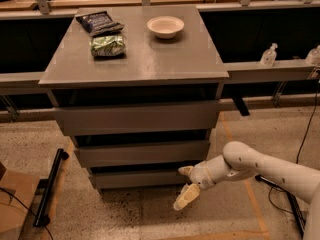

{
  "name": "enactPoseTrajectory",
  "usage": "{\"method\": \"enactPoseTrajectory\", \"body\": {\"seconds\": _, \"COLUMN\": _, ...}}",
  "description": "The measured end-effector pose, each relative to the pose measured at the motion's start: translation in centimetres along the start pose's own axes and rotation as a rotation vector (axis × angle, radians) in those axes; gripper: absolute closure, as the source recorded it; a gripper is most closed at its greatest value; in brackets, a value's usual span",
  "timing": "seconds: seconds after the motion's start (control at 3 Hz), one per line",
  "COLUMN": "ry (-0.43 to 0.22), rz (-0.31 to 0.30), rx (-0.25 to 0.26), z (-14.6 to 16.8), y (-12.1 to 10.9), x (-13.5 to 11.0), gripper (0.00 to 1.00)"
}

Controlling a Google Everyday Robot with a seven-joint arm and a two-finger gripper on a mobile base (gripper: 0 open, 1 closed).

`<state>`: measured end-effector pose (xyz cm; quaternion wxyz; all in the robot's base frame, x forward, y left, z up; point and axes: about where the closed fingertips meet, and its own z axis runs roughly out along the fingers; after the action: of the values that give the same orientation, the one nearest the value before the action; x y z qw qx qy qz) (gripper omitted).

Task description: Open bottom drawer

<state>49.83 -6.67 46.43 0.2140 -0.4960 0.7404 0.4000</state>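
My gripper (186,184) is low down, just off the front right corner of the counter (150,64), close to the floor. Its two fingers are spread apart, one up and one down, and they hold nothing. The top finger (185,170) is right by the right end of the bottom drawer (140,179). I can't tell if it touches.

The bottom drawer lies to the left of the gripper and a little farther back. Its long side runs left to right, along the front edge of the counter. I have only this one arm, and it comes in from the right side. The drawer has no handle. I think I must hook a finger in the dark gap above its front and pull straight out, away from the front edge.

The bottom drawer looks shut, so I can't see what is in it. The middle drawer (142,154) and top drawer (137,118) look shut too.

On top, a white bowl (165,26) sits near the back edge and looks empty. A dark bag (98,21) and a green bag (107,45) lie near the back left corner.
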Motion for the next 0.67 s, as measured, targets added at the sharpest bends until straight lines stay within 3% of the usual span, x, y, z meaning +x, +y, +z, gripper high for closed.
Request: {"method": "enactPoseTrajectory", "body": {"seconds": 0.67, "ry": -0.096, "rz": 0.022, "rx": 0.024, "z": 2.3, "y": -3.4, "x": 2.8, "gripper": 0.00}}
